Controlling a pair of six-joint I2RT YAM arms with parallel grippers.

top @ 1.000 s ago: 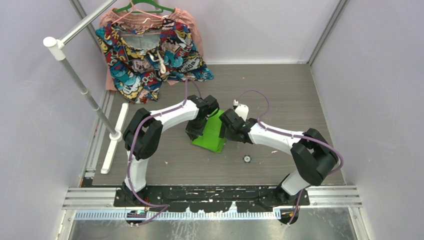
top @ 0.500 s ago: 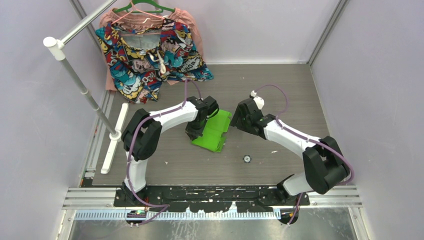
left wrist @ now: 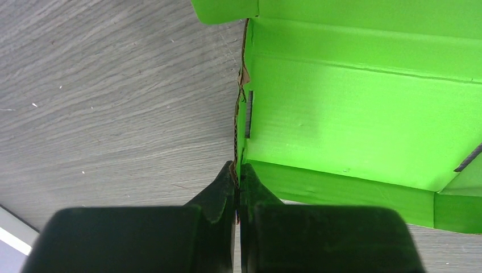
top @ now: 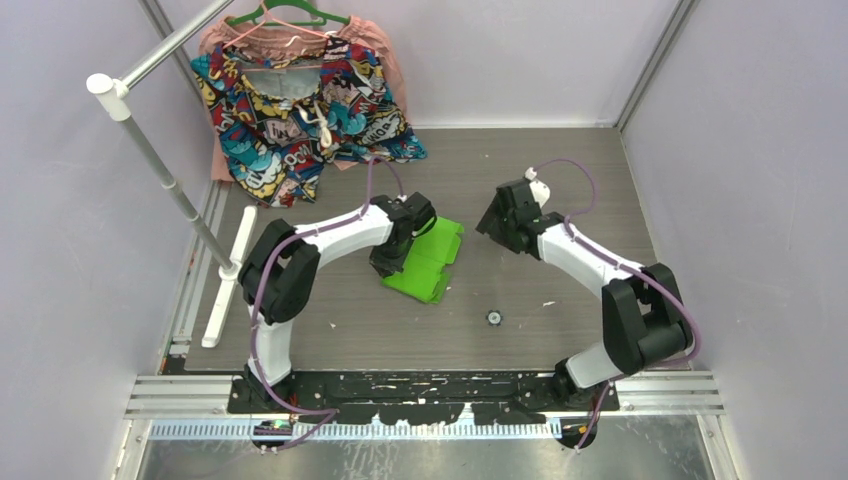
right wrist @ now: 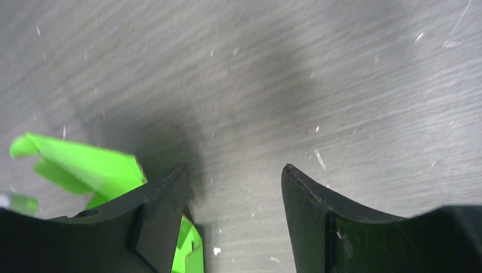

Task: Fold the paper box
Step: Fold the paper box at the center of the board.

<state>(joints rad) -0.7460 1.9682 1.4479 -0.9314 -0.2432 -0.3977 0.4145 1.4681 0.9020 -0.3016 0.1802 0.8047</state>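
The paper box point(top: 428, 260) is a lime-green card sheet, partly folded, lying on the wooden table between the two arms. My left gripper point(top: 388, 264) is at its left edge, shut on the raised side wall. In the left wrist view the fingertips point(left wrist: 237, 173) pinch that torn card edge, and the green panels point(left wrist: 352, 125) spread to the right. My right gripper point(top: 497, 228) hovers to the right of the box, apart from it. It stands open point(right wrist: 234, 170) over bare table with nothing between its fingers; a green flap point(right wrist: 85, 162) shows beside its left finger.
A colourful patterned garment point(top: 300, 100) hangs on a pink hanger at the back left. A white rack pole point(top: 160, 165) slants down to a white base bar point(top: 228, 275) on the left. A small black round part point(top: 493, 318) lies in front of the box.
My right gripper has pulled away from the box, up and to the right, and its jaws have narrowed slightly. The box's right flap now lies flatter. The left gripper has kept its hold.
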